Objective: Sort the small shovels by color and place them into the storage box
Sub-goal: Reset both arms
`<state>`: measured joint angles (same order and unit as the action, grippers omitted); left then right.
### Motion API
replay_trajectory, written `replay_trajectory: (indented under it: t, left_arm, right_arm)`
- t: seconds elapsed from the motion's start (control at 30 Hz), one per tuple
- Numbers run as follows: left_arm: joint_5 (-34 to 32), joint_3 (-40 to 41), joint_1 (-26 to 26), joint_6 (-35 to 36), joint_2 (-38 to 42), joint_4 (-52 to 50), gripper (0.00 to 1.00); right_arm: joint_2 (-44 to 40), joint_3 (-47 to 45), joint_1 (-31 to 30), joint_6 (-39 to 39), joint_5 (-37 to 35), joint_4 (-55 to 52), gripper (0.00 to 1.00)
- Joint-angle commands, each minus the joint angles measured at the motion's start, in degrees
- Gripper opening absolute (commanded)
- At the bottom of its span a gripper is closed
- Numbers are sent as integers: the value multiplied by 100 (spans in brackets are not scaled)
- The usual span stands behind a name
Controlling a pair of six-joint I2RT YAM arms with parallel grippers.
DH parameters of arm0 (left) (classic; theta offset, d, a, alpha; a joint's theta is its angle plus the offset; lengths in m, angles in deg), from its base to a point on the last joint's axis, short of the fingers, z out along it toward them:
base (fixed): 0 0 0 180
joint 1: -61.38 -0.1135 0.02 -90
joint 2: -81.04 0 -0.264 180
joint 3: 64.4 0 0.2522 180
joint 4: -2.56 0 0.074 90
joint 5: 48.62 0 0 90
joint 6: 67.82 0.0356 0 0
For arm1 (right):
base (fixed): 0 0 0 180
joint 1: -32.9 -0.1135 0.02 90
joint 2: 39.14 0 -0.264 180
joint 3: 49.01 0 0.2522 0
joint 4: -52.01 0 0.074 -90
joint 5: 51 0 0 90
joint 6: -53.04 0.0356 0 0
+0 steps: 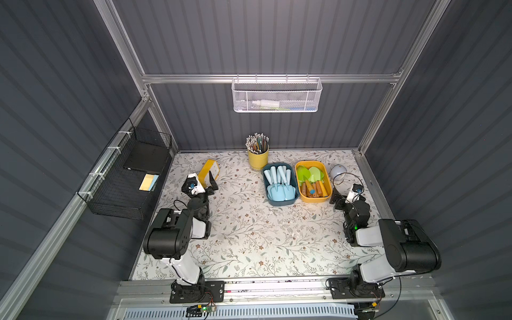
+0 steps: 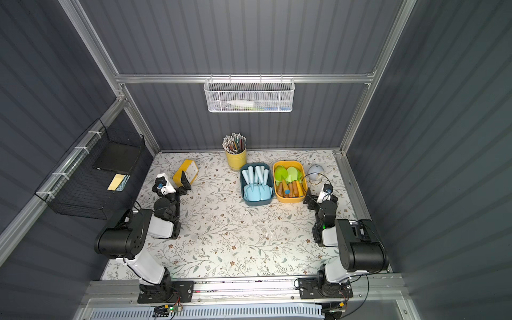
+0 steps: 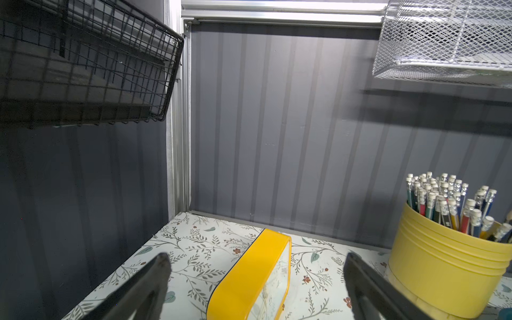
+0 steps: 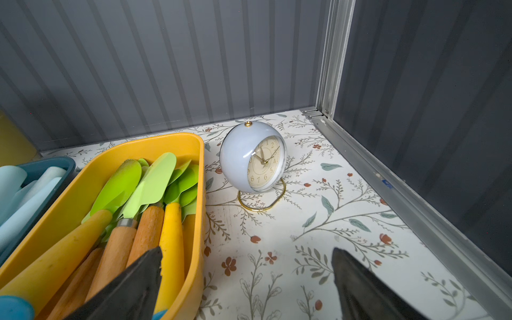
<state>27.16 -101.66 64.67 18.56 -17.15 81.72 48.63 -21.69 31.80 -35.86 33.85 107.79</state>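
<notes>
Floral-printed covering lies over the desk [image 1: 249, 235], and places on it are given from the yellow pencil cup [image 1: 258, 159] at the back wall. Far to the cup's left a black wire basket [image 1: 122, 194] hangs on the side wall. High above the cup hangs a white mesh basket [image 1: 277, 95].

Just in front of the cup, toward its right, sits the teal storage box [image 1: 282, 203]. The yellow storage box [image 1: 315, 199] stands just beside it, farther from the cup. The pale blue shovels [image 1: 278, 182] lie in the teal box with long axes running front to back, tapered handles toward the back wall and blades toward the arms' bases. The green shovels [image 1: 311, 177] fill the yellow box on the same axis but reversed, with blades toward the back wall and wooden handles toward the arms.

Left of the cup stands a yellow-framed panel [image 1: 212, 171]. Beyond the yellow box from the cup stands a round pale clock [image 4: 253, 158]. Its cream dial shows numerals, with 6, 7 and 8 legible.

The left tool [image 3: 257, 256] points at the panel, jaws spread wide and holding nothing. The right tool [image 4: 246, 250] is beside the yellow box, likewise spread and empty.
</notes>
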Motion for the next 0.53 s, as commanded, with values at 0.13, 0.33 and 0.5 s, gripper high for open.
replay_trajectory:
  t: [0.13,0.33,0.5]
  left_arm:
    - [-28,8,-38,-34,90,601,99]
    - [59,-66,-43,-25,49,534,100]
    - [-9,-4,-43,-17,79,591,99]
  right_arm:
    - [-67,96,11,57,54,-87,99]
    - [-41,129,9,57,48,-133,99]
    - [-66,112,6,57,56,-116,99]
